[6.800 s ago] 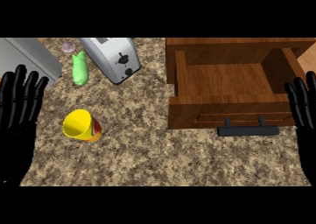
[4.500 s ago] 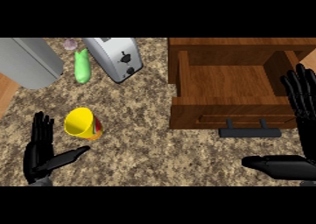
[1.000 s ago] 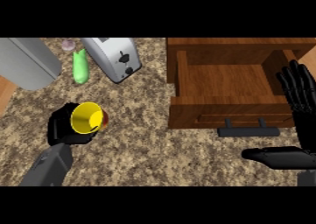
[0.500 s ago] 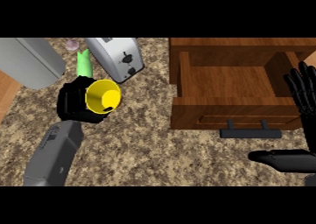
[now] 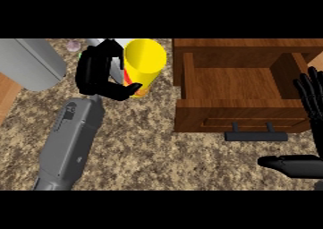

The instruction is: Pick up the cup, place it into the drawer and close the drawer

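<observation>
The speckled table (image 5: 157, 156) carries the open wooden drawer (image 5: 240, 87). The left hand (image 5: 101, 74) curls round the yellow cup (image 5: 144, 65), lifted beside the drawer's left wall: the carry step. Next, move right and lower it inside. The right hand (image 5: 316, 100) rests open.

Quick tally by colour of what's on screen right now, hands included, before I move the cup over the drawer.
Yellow: 1, the cup, held in the left hand.
Brown wood: 1, the open drawer.
Black: 3, the left hand, the right hand, the drawer handle.
Grey: 3, the appliance at upper left, the toaster, the left arm.
Pink: 1, the small object at upper left.
Green: 1, the barely visible object by the left hand.
Total: 10
</observation>
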